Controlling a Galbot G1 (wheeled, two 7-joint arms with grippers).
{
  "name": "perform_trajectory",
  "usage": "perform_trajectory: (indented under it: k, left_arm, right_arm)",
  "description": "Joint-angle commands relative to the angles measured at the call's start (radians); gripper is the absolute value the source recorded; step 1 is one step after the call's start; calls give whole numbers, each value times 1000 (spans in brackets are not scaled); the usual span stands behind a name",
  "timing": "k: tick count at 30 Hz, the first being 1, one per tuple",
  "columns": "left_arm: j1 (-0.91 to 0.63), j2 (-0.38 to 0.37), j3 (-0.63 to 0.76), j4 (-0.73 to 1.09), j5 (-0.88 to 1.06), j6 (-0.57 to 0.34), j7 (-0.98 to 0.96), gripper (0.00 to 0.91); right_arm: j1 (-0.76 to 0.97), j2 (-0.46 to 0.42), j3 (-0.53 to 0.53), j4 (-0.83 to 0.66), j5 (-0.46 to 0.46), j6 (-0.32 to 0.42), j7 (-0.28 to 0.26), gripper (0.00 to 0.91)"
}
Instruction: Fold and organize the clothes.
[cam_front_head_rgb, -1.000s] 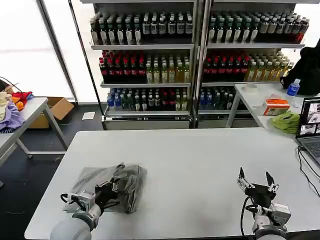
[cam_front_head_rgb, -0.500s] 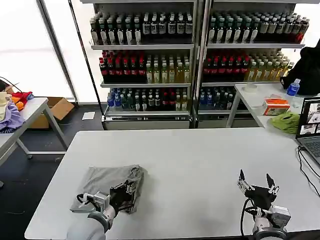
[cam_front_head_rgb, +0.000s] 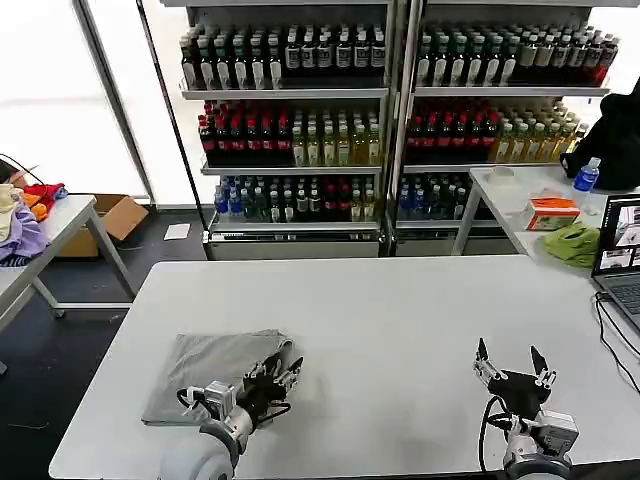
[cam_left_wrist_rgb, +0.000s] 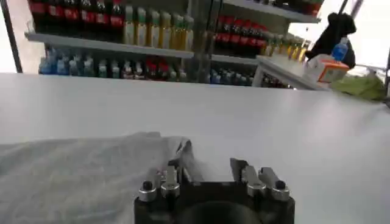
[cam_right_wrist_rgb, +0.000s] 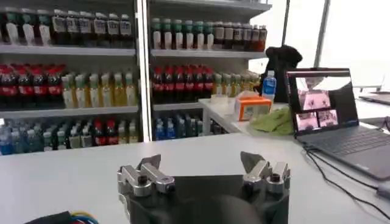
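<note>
T-shirt (cam_front_head_rgb: 215, 368) lay folded on the desk (cam_front_head_rgb: 400, 320), lower left of the head view, roughly rectangular, its right edge bunched up. Left gripper (cam_front_head_rgb: 278, 377) sat at that bunched edge, low over the desk. In the left wrist view the fingers (cam_left_wrist_rgb: 183, 159) were spread, one touching or just beside the shirt's fold, the other over bare desk; nothing was pinched between them, so I read it as released. Whether any fabric lay caught under the near finger, I could not tell.

Right gripper (cam_front_head_rgb: 513, 366) was parked at lower right of the head view, well apart from the shirt, fingers (cam_right_wrist_rgb: 148, 163) spread and grasping nothing.

Judgement: fold looked mostly done; the right edge wasn't flat yet.

Risks from here:
- If the left gripper pulled away with cloth snagged on a finger, it would drag the top layer and undo the fold.
- Thin cotton on a smooth desk slides easily, so a sideways push at the bunched edge would shift the whole stack, not flatten it.
- Closing on that edge could grab every layer rather than the top one, lifting the bundle.
- Right arm was too far off to pin the shirt down.
</note>
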Motion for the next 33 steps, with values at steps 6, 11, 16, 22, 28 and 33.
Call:
perform_trajectory:
  k: [6,11,16,22,28,33]
  left_arm:
    - [-31,84,-233,-234,-561,-5,-132,907]
    - [58,200,-370,-147,-338,9,-106,907]
    - [125,229,-444,-26,-174,9,-26,907]
    - [141,221,-462,85,-106,-33,20,907]
    - [143,212,-451,139,-21,-63,69,907]
    - [139,200,-442,162,6,-73,80,907]
  right_arm:
    - [36,-21,-36,-8,-1,-9,-1,907]
    - [68,-49,-76,-23,1,-8,-1,907]
    - [99,-62,-113,-40,5,-7,-1,907]
    - [110,-59,-142,-67,3,-3,-2,907]
    - [117,-59,-147,-70,2,-4,-3,907]
    - [110,-58,-144,-77,2,1,-3,907]
